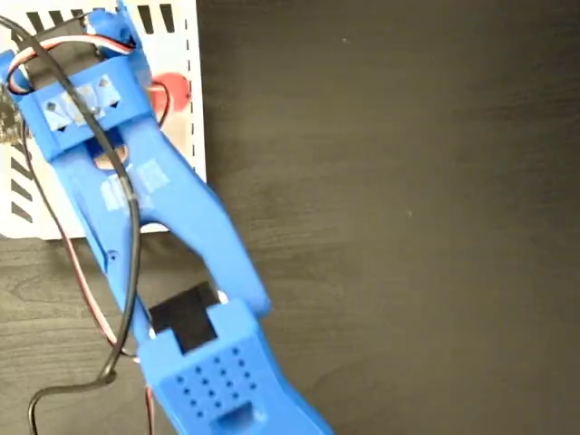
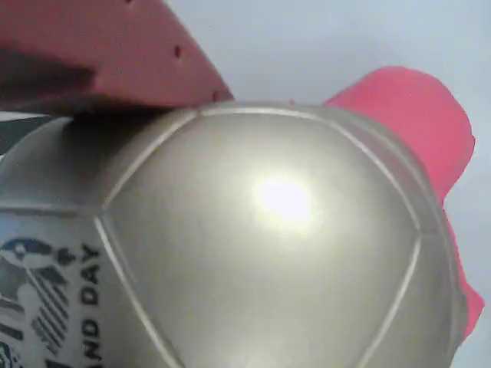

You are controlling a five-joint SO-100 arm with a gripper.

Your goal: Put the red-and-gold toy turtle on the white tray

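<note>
— Hiding most of the turtle [image 1: 169,93], the blue arm [image 1: 136,208] covered the tray [image 1: 181,54] at ten o'clock.
— The wrist view filled with its gold shell [image 2: 268,238]; the gripper's state couldn't be told.

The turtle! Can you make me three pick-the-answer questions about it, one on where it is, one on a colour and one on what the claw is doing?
1. Where is the turtle?
A. over the tray
B. on the dark table
C. on the arm's base

2. What colour is the arm?
A. green
B. blue
C. yellow

3. In the wrist view, the turtle's shell is
A. far off and tiny
B. out of sight
C. filling the picture

Answers: 1 A, its red shows against the white tray. 2 B, most of the arm is blue. 3 C, the shiny shell nearly covers the view, so the claw is right at it.
</note>
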